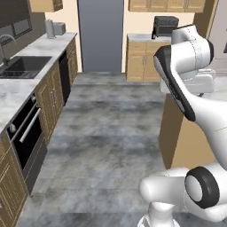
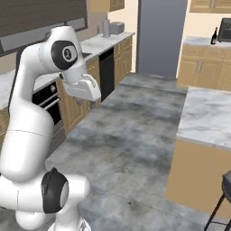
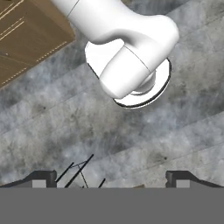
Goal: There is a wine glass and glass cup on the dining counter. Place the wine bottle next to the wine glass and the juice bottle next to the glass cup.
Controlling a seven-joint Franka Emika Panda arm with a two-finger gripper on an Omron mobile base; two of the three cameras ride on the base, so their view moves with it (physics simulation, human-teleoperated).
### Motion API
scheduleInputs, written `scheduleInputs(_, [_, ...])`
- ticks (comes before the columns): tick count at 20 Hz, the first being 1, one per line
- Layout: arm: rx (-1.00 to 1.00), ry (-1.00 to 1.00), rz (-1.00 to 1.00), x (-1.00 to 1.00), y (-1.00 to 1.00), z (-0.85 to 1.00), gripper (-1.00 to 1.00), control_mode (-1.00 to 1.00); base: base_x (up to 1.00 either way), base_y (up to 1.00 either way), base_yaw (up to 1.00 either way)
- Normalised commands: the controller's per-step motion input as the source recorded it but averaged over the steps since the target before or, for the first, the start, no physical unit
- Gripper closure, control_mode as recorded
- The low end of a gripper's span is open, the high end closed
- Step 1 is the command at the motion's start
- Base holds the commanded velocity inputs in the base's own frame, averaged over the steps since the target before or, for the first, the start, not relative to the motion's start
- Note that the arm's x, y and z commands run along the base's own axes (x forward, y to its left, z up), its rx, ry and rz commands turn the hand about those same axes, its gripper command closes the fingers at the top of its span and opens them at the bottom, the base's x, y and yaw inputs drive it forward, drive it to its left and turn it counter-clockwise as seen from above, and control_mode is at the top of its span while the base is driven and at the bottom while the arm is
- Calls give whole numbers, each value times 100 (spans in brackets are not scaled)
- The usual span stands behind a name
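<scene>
White arm links loom closest in the left base view, beside the dining counter (image 1: 177, 137). Right base view: the wine bottle (image 2: 214, 36) stands on a far counter, well away from the fingers. Hand view: the gripper (image 3: 112, 179) faces the grey floor (image 3: 52, 131), fingers spread wide and empty.

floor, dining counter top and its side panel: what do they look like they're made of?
Floor: grey stone or tile by the look, mottled, with faint joint lines and a dull sheen. Dining counter top: white-grey marble look, soft veining, smooth; could as well be laminate. Its side panel: plain tan wood look, matte, no grain that I can make out.
</scene>
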Motion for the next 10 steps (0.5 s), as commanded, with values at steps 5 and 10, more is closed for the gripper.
scheduleInputs(5, [0,0,0,0,0,0,-100,100,51,80,-1])
scheduleInputs(10, [0,0,0,0,0,0,-100,100,99,-5,-1])
